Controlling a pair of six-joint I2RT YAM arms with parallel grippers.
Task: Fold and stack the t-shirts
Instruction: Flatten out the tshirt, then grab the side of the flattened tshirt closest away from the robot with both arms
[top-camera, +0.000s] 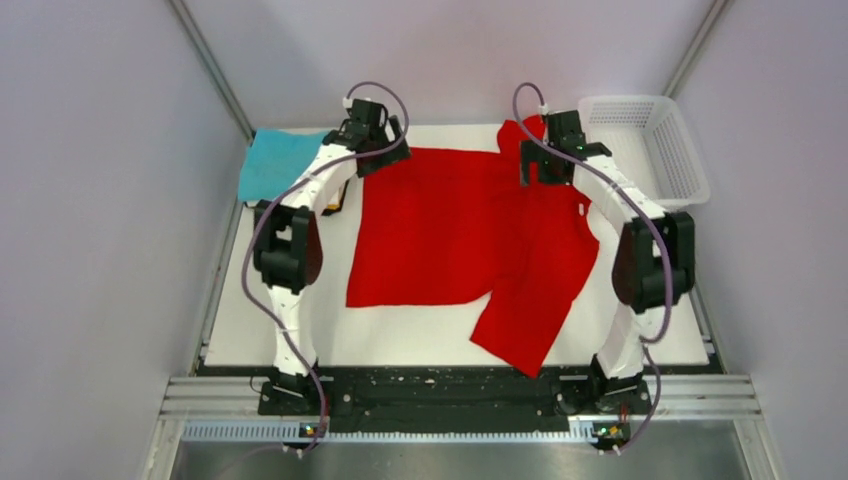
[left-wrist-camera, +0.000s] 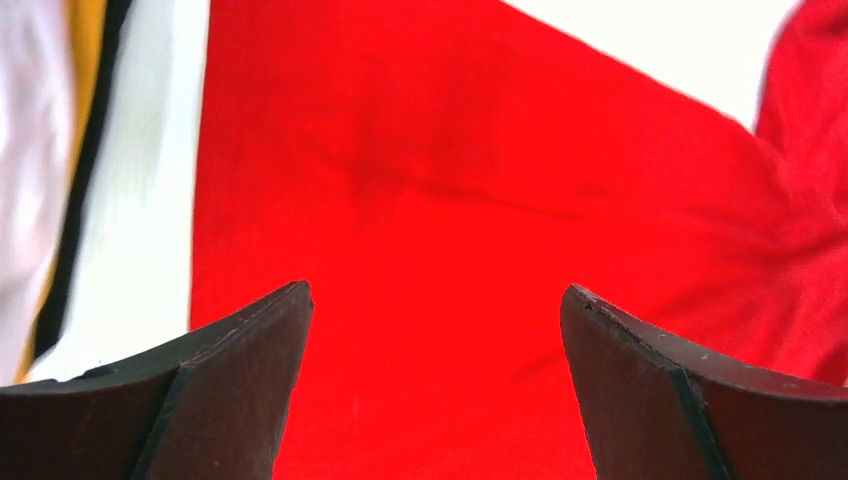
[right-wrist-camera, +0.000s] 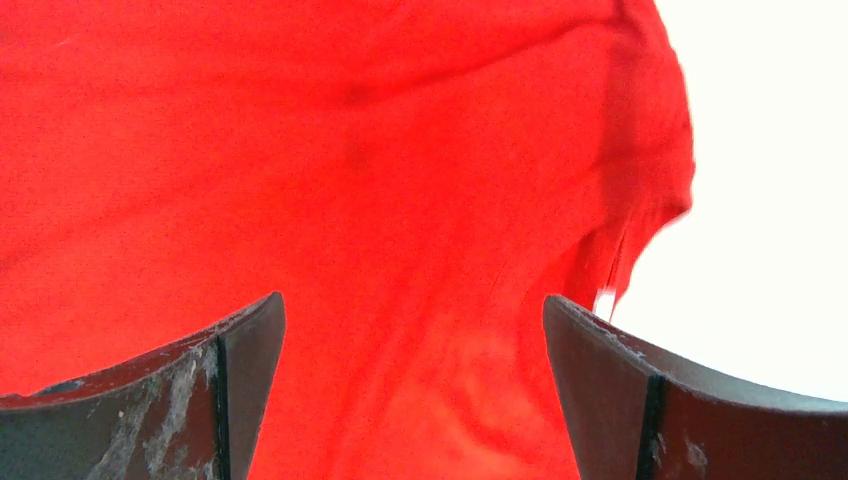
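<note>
A bright red t-shirt (top-camera: 440, 230) lies spread on the white table, a sleeve on its right part reaching toward the front. A folded teal shirt (top-camera: 277, 162) lies at the back left on a stack; its white, yellow-orange and dark edges (left-wrist-camera: 75, 170) show in the left wrist view. My left gripper (top-camera: 372, 152) is open over the red shirt's back left edge (left-wrist-camera: 430, 200), holding nothing. My right gripper (top-camera: 540, 168) is open over the shirt's bunched back right part (right-wrist-camera: 400, 200), holding nothing.
A white plastic mesh basket (top-camera: 650, 140) stands at the back right corner. Bare white table (top-camera: 420, 340) shows in front of the shirt. Grey walls close in on both sides. The arm bases sit on the black rail at the front.
</note>
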